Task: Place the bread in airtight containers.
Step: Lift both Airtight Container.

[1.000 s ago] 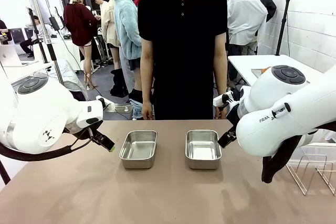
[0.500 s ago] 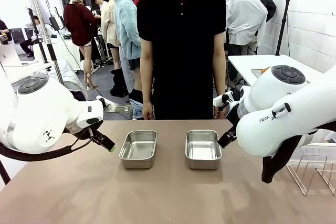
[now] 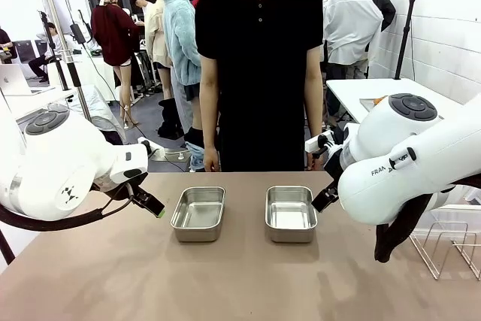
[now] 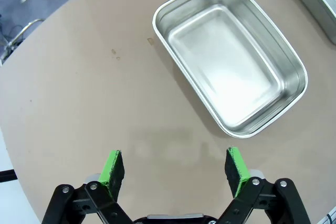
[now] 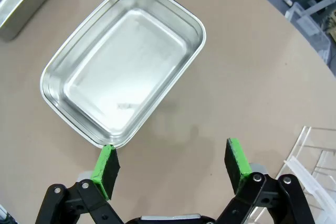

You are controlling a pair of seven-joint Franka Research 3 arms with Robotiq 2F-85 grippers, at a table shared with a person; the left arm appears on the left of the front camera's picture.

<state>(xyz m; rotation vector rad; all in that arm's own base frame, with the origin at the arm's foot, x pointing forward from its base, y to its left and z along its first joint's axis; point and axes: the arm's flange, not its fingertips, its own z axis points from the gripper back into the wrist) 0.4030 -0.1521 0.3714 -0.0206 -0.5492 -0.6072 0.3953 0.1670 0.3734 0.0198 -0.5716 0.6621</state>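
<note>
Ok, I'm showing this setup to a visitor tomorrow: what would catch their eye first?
Two empty rectangular stainless-steel tubs sit side by side on the brown table, a left tub and a right tub. The left gripper and right gripper, black with green pads, hang open and empty, one beside each tub. A person in a black shirt stands at the far edge.

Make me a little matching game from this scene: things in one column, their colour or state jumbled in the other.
Things:
1. left container
2. pads on the left fingers
3. person's shirt
4. right arm

Colour or state:
A. black
B. white
C. green
D. shiny steel, empty

Pairs: 1-D, 2-C, 3-A, 4-B.
</note>
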